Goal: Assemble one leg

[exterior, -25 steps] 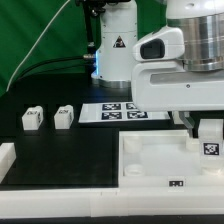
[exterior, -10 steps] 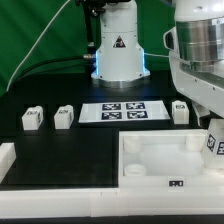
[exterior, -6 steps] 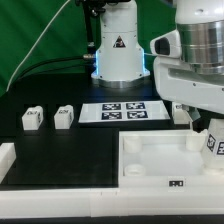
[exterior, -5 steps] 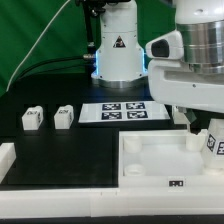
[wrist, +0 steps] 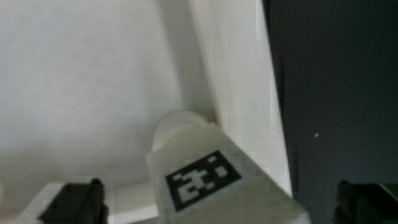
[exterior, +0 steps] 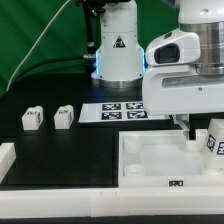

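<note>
At the tray [exterior: 150,180] corner, the leg [wrist: 205,170] stands between spread fingers [wrist: 75,203]; seemingly mid-insertion, next they must close and twist it home.

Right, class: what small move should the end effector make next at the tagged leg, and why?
Probably lower and close on the leg: the wrist view shows the end effector open, its fingers either side of the leg, which stands at a corner of the tray.

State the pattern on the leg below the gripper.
The leg carries a black-and-white square tag; clearest in the wrist view.
</note>
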Robot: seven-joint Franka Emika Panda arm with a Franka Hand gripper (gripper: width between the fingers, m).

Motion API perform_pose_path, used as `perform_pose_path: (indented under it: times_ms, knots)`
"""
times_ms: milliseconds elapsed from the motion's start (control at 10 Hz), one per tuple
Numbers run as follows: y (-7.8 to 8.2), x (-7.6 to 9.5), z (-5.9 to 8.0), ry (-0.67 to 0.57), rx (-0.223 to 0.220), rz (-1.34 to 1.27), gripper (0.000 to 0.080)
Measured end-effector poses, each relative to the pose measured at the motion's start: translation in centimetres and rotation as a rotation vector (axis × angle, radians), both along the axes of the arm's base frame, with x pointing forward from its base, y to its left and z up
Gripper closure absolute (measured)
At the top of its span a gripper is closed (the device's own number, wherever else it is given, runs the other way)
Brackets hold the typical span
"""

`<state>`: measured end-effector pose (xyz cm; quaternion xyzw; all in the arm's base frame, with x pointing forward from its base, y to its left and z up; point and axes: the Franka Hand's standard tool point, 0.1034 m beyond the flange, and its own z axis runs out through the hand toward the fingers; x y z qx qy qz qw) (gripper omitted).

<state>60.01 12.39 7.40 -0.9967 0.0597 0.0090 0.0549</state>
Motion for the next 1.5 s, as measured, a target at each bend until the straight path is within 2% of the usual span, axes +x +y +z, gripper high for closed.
perform_pose_path:
  times_ms: [200, 600, 700, 800, 900, 1400, 1500]
  knots:
    - [-0.17, 0.03, 0.00, -0.017, -0.005, 0.147, 0.0151]
    - [-0.17, 0.00, -0.05, -0.015, -0.005, 0.137, 0.0163]
    - [-0.17, 0.00, -0.05, -0.015, -0.005, 0.137, 0.0356]
    - [-0.29, 0.01, -0.06, -0.015, -0.007, 0.137, 0.0356]
    - [-0.61, 0.04, -0.11, -0.014, -0.009, 0.133, 0.0501]
    - [-0.85, 0.07, -0.19, -0.008, -0.007, 0.071, 0.0503]
    - [-1.14, 0.16, -0.20, 0.000, 0.000, -0.022, 0.0503]
